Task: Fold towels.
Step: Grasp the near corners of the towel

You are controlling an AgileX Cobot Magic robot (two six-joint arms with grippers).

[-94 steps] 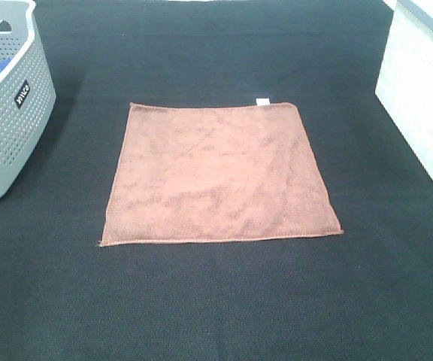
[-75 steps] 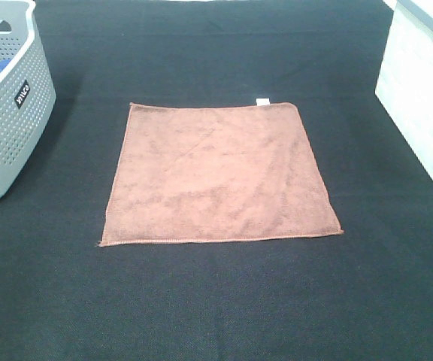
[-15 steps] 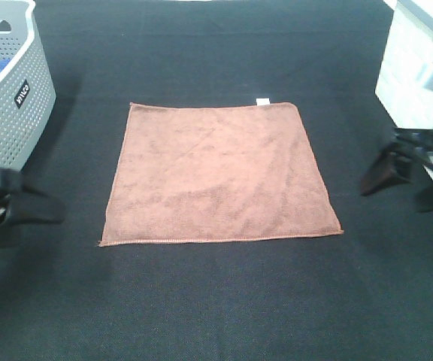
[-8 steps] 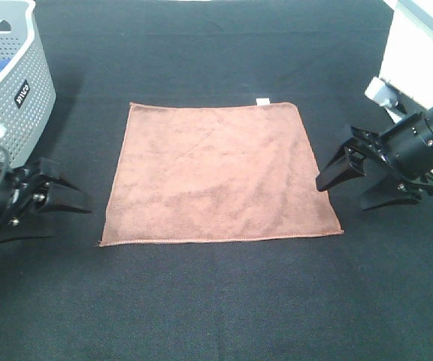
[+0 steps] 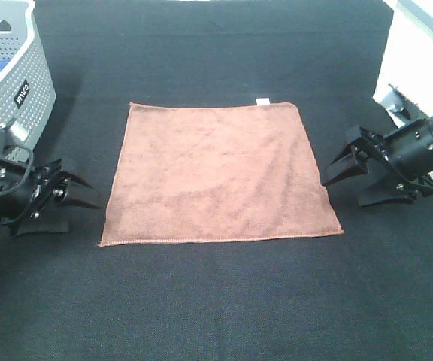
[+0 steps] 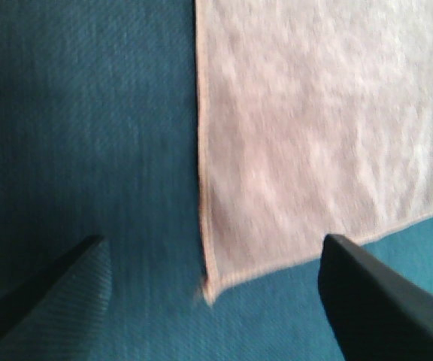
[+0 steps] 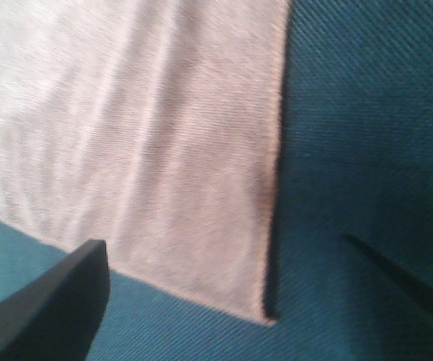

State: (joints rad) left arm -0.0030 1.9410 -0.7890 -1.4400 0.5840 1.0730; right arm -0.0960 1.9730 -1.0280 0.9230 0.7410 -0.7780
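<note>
The terracotta towel lies flat and unfolded in the middle of the black table, with its small white tag at the far edge. My left gripper is open and empty, just left of the towel's near left corner. My right gripper is open and empty, just right of the towel's right edge near its near right corner. The left wrist view shows the towel's left edge and corner between the spread fingers. The right wrist view shows the right edge and corner between its fingers.
A grey perforated basket with something blue inside stands at the far left. A white box stands at the far right, close behind the right arm. Black cloth covers the table.
Both arms have come into view from the sides and moved in toward the towel's near corners, grippers open. The towel has not moved.
</note>
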